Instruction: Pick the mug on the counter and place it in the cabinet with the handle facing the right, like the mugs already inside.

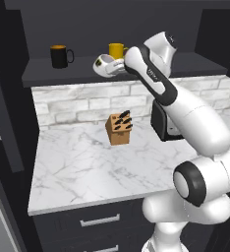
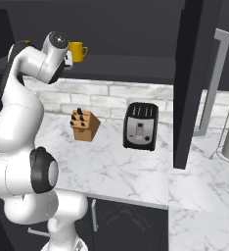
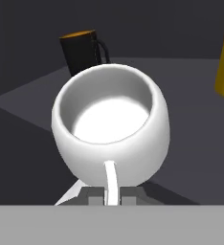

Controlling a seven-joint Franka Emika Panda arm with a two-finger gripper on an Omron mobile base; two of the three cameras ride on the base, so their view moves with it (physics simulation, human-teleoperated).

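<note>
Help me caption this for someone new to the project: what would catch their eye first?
The white mug, tilted in the gripper, hangs at the cabinet shelf between the black mug and the yellow mug. In the hand view its open mouth faces the camera, its handle running down to the fingertips. Below, a knife block and a black toaster stand on the marble counter.
</note>
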